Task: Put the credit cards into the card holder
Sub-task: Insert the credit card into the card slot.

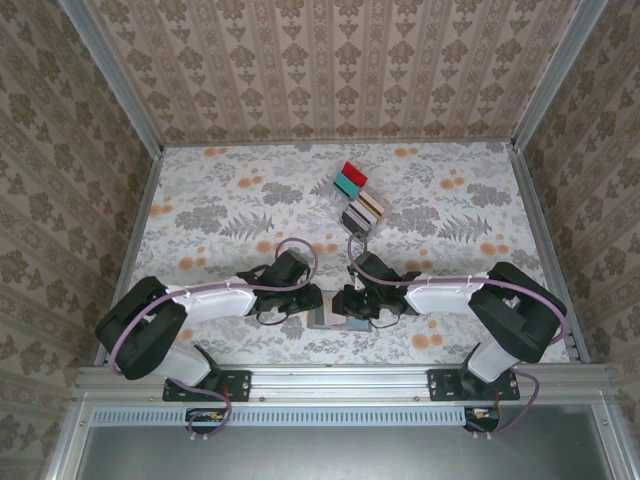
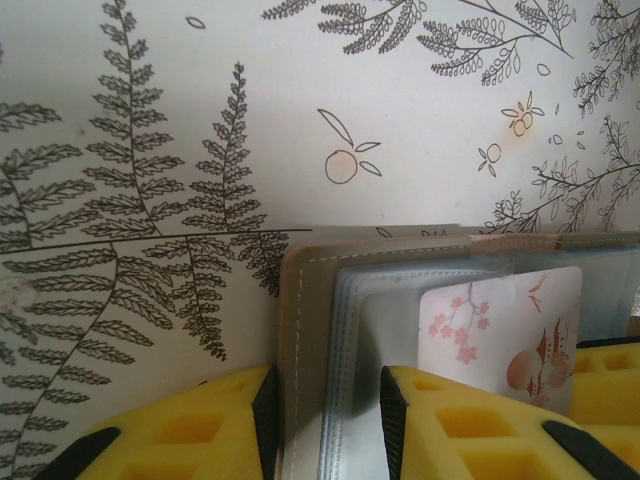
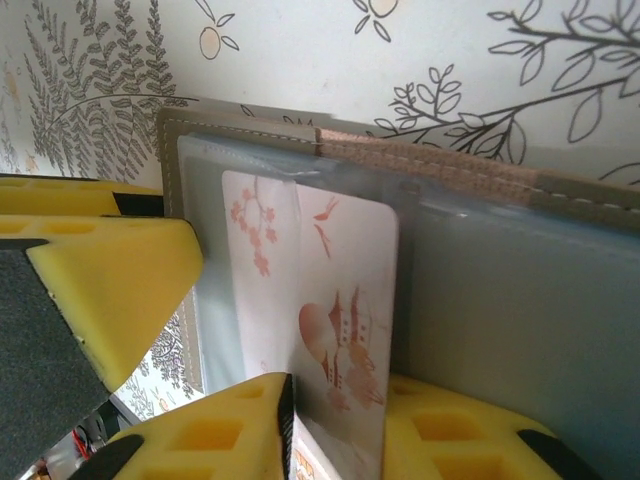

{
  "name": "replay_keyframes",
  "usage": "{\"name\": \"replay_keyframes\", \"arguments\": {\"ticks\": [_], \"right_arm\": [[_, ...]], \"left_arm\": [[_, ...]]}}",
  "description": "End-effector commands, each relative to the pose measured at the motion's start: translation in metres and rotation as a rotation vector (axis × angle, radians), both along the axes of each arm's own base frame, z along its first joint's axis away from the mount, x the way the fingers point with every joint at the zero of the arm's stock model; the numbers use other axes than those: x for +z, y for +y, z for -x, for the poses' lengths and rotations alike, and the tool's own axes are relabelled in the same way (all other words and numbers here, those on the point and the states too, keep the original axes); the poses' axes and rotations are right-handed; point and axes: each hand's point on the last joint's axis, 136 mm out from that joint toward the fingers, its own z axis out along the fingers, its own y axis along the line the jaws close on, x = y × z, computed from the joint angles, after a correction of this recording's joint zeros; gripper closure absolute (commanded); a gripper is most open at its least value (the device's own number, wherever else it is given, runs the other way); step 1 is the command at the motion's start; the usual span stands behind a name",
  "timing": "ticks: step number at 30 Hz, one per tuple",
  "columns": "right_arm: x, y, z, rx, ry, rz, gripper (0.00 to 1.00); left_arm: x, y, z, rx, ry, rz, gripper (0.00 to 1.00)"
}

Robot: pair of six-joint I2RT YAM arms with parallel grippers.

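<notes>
The grey-brown card holder (image 1: 326,321) lies unfolded at the near centre of the table, between both grippers. My left gripper (image 2: 328,425) is part open around the card holder's left edge (image 2: 308,300), with the stitched cover and clear sleeves between its pads. My right gripper (image 3: 305,430) is part open around a white credit card (image 3: 340,290) printed with pink blossoms. The far end of that card (image 2: 500,330) sits inside a clear sleeve. Further credit cards, red (image 1: 349,170), teal (image 1: 350,184) and tan (image 1: 372,205), stand in a rack farther back.
The clear slotted rack (image 1: 356,212) stands mid-table, behind the grippers. A yellow finger of the left gripper (image 3: 110,290) is close beside the card holder's left edge. Patterned walls enclose the floral table (image 1: 220,210) on three sides.
</notes>
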Motion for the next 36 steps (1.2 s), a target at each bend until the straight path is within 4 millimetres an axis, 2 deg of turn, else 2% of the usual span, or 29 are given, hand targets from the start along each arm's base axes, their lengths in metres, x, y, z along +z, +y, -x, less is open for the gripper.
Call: {"name": "replay_keyframes", "arguments": {"ticks": [1,8,16,21,23,29,36], "right_arm": [[0.006,-0.003,-0.002,-0.008,-0.009,0.047,0.68],[0.014,-0.018,-0.002,-0.002,-0.025,0.138,0.63],[0.014,-0.018,-0.001,0.000,-0.021,0.149,0.65],[0.015,-0.006,-0.001,0.009,-0.016,0.096,0.79],[0.016,0.000,-0.002,0.000,-0.008,0.065,0.82],[0.017,0.014,-0.007,-0.038,0.013,-0.006,0.83],[0.014,0.019,-0.010,-0.054,0.032,-0.023,0.82]], "left_arm": [[-0.003,0.006,0.005,0.014,0.010,-0.011,0.65],[-0.006,0.010,0.007,0.014,0.018,-0.023,0.67],[-0.004,0.007,0.006,0.008,0.014,-0.012,0.67],[-0.003,0.003,0.007,0.001,0.018,0.012,0.67],[-0.002,0.002,0.007,0.006,0.021,0.023,0.67],[0.000,-0.002,0.007,0.025,0.029,0.061,0.66],[0.001,-0.003,0.006,0.055,0.036,0.085,0.66]]}}
